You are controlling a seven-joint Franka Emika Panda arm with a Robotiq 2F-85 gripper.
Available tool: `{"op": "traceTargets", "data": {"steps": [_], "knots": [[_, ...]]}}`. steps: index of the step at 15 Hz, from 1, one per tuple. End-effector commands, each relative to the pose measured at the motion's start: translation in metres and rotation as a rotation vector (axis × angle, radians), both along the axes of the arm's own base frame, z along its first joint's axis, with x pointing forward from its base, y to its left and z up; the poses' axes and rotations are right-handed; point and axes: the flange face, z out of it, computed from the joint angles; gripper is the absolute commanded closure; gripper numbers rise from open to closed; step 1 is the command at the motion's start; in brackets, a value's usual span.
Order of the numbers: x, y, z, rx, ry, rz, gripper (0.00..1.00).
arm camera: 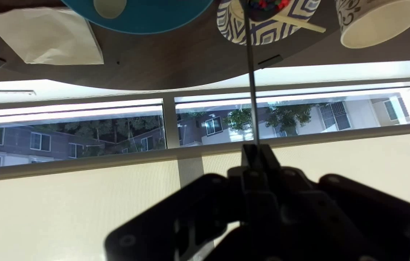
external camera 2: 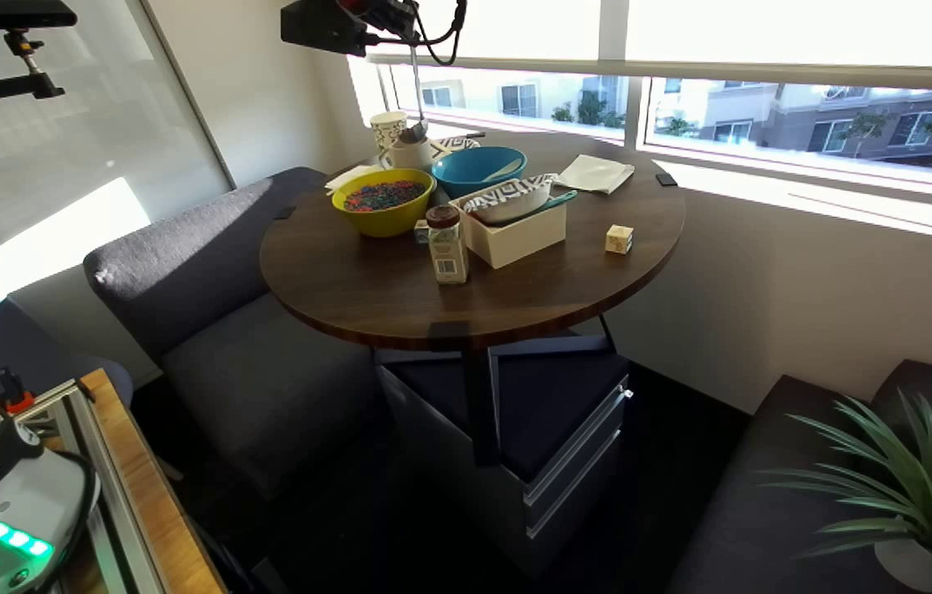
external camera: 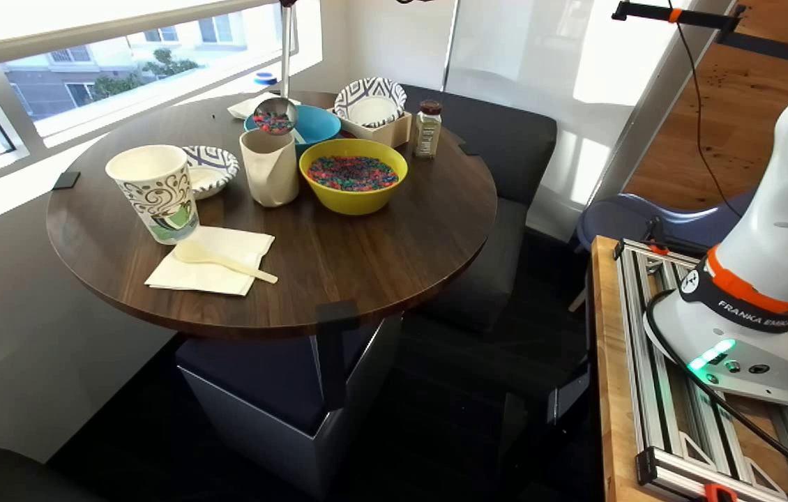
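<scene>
Grasping one ladle [external camera: 285, 77] by its thin handle, the jaws of the black gripper [arm camera: 258, 154] stand clenched above a dark, round wooden table [external camera: 380, 258]. The ladle's scoop, loaded with red and blue bits [external camera: 272, 123], hangs at the mouth of one cream pitcher [external camera: 268, 171], contact unclear. Around them: one yellow bowl [external camera: 352, 202] filled with colored bits [external camera: 352, 173], one blue bowl [external camera 2: 458, 183], two patterned paper bowls [external camera: 369, 104], two napkins [external camera: 188, 275], one paper cup [external camera: 157, 192], one box [external camera 2: 520, 239] and one spice jar [external camera 2: 448, 247]. Sunlight brightens the window sill [arm camera: 335, 74] below a pale blind [arm camera: 81, 203]; gray seating [external camera 2: 284, 396] and one potted plant [external camera 2: 924, 495] stand beyond the table's edge.
</scene>
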Motion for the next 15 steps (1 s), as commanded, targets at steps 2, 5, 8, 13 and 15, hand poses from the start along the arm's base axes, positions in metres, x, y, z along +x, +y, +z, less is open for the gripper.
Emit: {"op": "traceTargets", "data": {"steps": [2,5,8,13,15], "knots": [[-0.006,0.017,0.004,-0.065,-0.048,0.017,0.99],[-0.011,0.026,0.004,-0.090,-0.052,0.041,0.99],[-0.017,0.033,0.005,-0.133,-0.067,0.059,0.99],[-0.019,0.036,0.005,-0.199,-0.107,0.056,0.99],[-0.020,0.036,0.004,-0.213,-0.116,0.051,0.99]]}}
